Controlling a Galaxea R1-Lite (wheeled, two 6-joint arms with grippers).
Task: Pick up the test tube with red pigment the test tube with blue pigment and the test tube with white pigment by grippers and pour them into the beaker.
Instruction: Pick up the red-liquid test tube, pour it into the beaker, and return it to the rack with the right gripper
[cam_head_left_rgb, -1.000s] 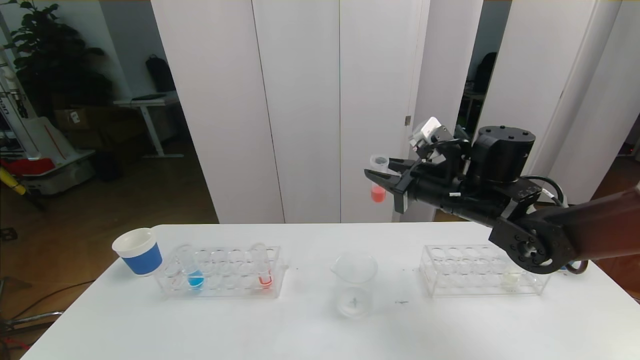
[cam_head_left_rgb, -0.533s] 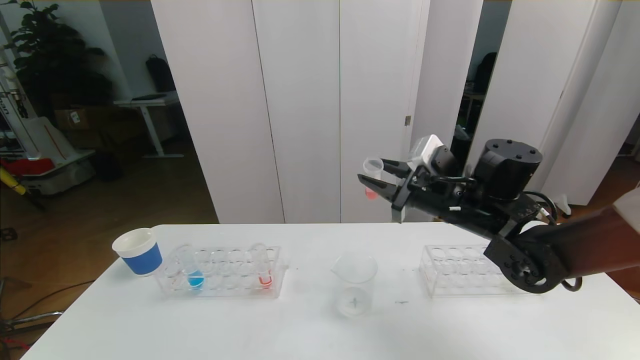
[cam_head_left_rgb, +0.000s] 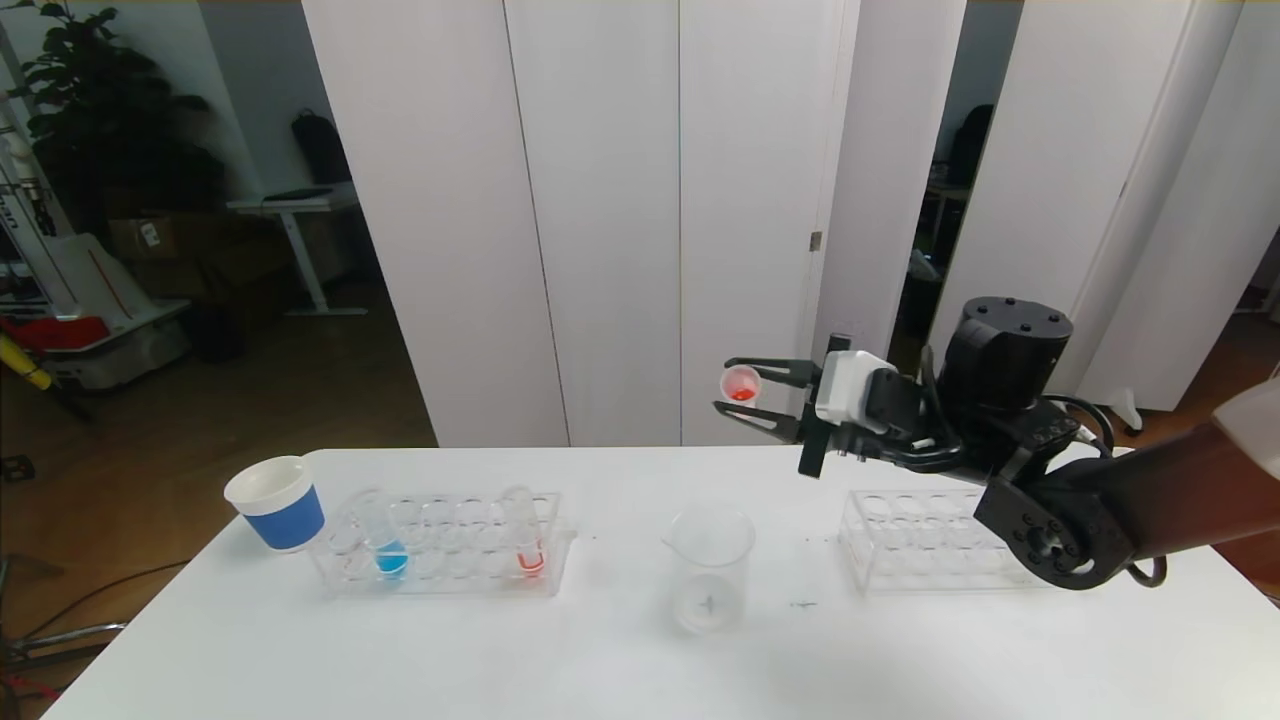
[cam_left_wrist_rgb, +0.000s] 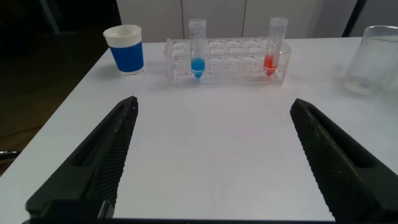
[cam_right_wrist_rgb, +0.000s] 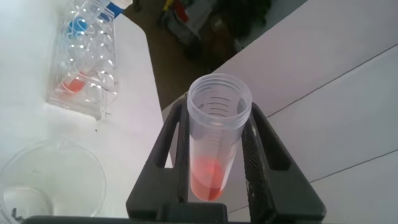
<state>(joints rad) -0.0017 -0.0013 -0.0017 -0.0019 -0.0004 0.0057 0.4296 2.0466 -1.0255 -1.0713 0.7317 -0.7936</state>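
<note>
Slim clear test tube with red pigment (cam_head_left_rgb: 741, 385) is clamped in my right tool (cam_head_left_rgb: 742, 392), tipped above the small clear glass beaker (cam_head_left_rgb: 709, 568) on the white counter (cam_head_left_rgb: 620, 650). Beaker looks empty; blue tube (cam_head_left_rgb: 383, 535) remains racked. Left tool (cam_left_wrist_rgb: 211, 155) gapes wide, holding nothing.

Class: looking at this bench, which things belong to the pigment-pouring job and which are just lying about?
Job:
- red pigment tube, gripped by the right end effector
- blue pigment tube
- beaker
- left end effector, open

Lying about:
- paper cup
- second red tube in the left rack
- right rack
</note>
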